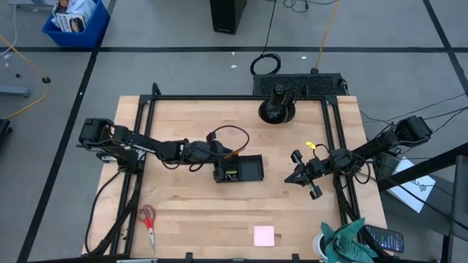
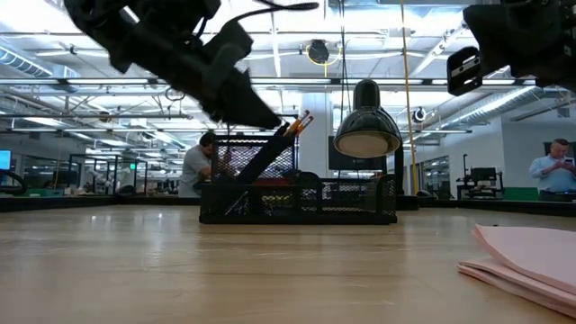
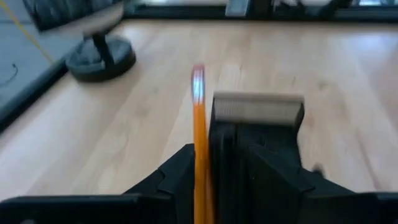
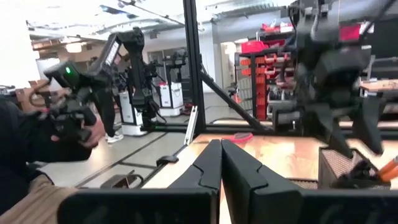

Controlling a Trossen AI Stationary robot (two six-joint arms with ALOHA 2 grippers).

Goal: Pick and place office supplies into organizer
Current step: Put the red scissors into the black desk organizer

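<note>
We find the left gripper over the organizer, fingers parted beside an orange pencil; the right gripper waits closed, empty.

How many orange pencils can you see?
1 for sure: an orange pencil leaning out of the black organizer by the left gripper. The low view hints at a second beside it; more may be hidden inside.

The right gripper is seen with fingers pressed together above the wooden table. Beyond, the left gripper is seen over the organizer, where an orange pencil is seen.
</note>
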